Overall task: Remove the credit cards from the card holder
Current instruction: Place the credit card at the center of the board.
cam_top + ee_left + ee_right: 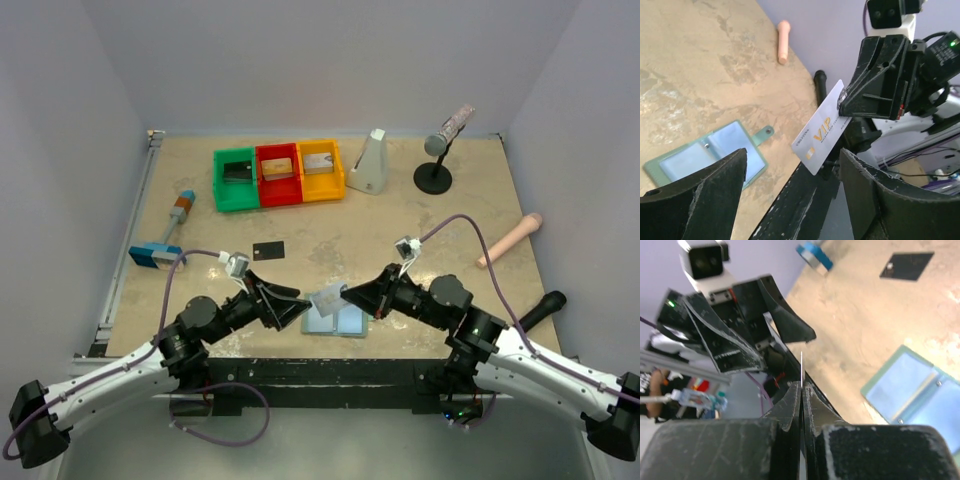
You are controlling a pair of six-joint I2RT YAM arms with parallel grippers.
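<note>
The right gripper [842, 102] pinches the silver card [819, 131] at its edge, above the open card holder [720, 147]. The left gripper [792, 165] has its fingers spread, the card just before the gap, touching neither finger.

top view: high, behind the arm bases, looking down over the whole surface [420, 230]. wrist views: close, low, facing each other across the near edge. all three share the open card holder [342, 322].

1. "VIP" in gold letters, printed along the face of the silver-grey credit card [820, 131], seen in the left wrist view.
2. Smaller print on the same card: too small to read.
</note>
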